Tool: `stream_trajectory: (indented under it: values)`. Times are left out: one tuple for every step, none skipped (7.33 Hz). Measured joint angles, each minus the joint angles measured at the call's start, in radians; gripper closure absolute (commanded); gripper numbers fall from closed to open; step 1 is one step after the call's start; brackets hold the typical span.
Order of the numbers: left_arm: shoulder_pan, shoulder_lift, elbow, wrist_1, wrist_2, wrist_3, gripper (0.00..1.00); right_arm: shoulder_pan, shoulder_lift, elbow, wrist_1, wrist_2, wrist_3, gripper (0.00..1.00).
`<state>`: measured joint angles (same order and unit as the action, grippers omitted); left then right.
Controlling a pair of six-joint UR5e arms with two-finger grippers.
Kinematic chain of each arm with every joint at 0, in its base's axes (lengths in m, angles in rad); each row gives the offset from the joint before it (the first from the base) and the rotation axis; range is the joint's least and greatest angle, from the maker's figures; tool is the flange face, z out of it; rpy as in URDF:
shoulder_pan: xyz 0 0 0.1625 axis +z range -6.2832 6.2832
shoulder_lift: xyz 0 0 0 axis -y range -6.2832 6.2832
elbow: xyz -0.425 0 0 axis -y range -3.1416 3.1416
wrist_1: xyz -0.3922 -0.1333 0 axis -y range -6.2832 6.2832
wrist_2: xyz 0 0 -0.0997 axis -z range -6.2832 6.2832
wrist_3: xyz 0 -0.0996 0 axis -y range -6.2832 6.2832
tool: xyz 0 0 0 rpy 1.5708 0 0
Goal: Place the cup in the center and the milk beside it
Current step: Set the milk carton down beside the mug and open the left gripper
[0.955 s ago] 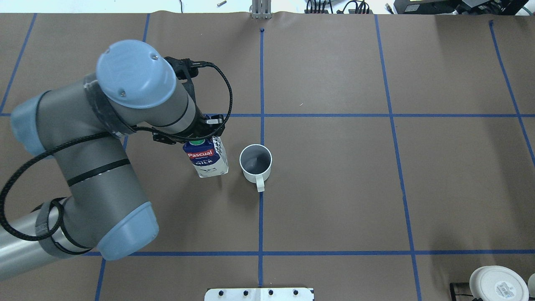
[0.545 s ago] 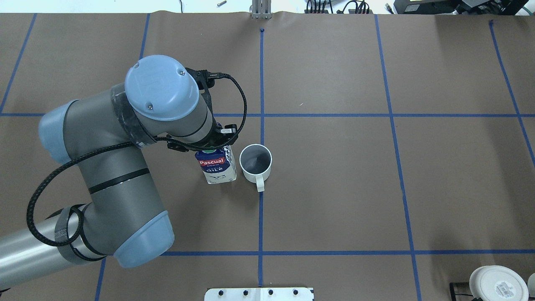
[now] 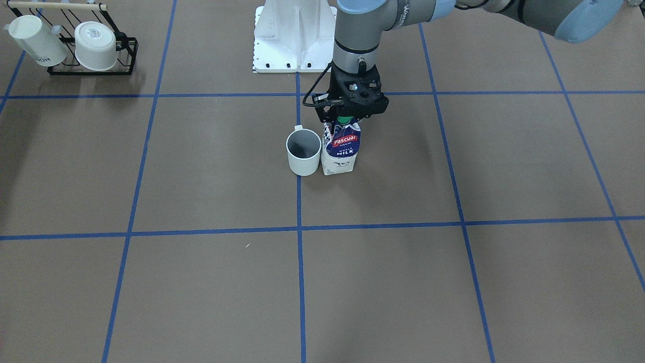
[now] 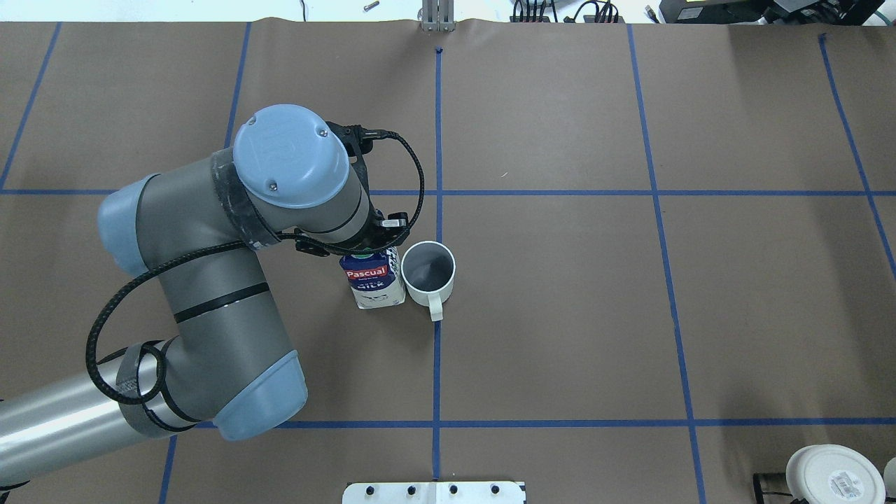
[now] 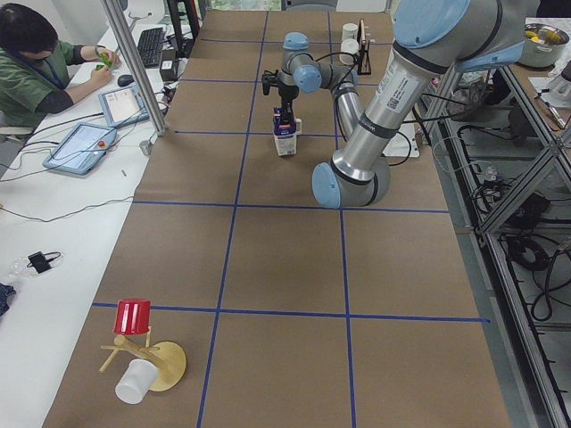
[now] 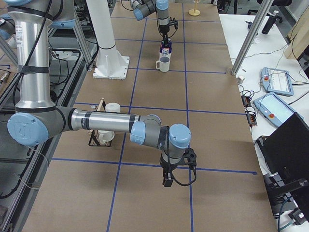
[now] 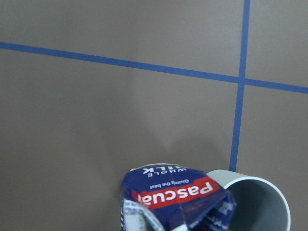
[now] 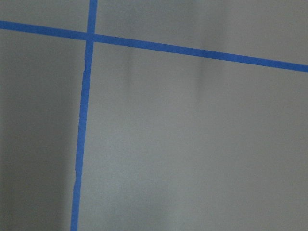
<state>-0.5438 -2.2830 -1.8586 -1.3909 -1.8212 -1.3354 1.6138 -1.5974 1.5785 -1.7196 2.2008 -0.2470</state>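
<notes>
1. At the middle of the table, my left gripper points straight down onto the milk. Its jaws are clamped on the carton's folded top, beside the green cap.
2. The milk stands upright, with its base level with the cup's base. I cannot tell whether it bears on the paper.
3. The cup stands mouth up in the center. It sits on the blue tape line that splits those squares, with its handle turned toward my base.
4. The milk is on my left of the cup, just beside it. Neither the overhead nor the front view shows a gap between them, and I cannot tell whether they truly touch.
5. My left wrist camera shows the carton's dark blue top at the bottom edge, with the cup's rim curving beside it.
6. My right gripper hangs low over brown paper near a tape crossing, well apart from both things. It shows only in the side view, so I cannot tell whether its jaws are apart or together.
7. A rack holding two white cups stands at the table corner on my right.
</notes>
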Motion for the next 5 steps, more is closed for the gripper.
stream_trajectory:
  values:
    - [0.0,0.0,0.002,-0.006,0.0,0.002,0.01,0.0,0.0,0.0,0.0,0.0,0.0,0.0]
    - [0.0,0.0,-0.004,-0.008,0.001,0.007,0.01,0.0,0.0,0.0,0.0,0.0,0.0,0.0]
    - [-0.001,0.003,-0.021,-0.005,0.002,0.009,0.01,0.0,0.0,0.0,0.0,0.0,0.0,0.0]
    - [-0.003,0.009,-0.047,0.004,0.002,0.012,0.01,0.0,0.0,0.0,0.0,0.0,0.0,0.0]
    - [-0.008,0.013,-0.079,0.028,0.001,0.018,0.01,0.0,0.0,0.0,0.0,0.0,0.001,0.0]
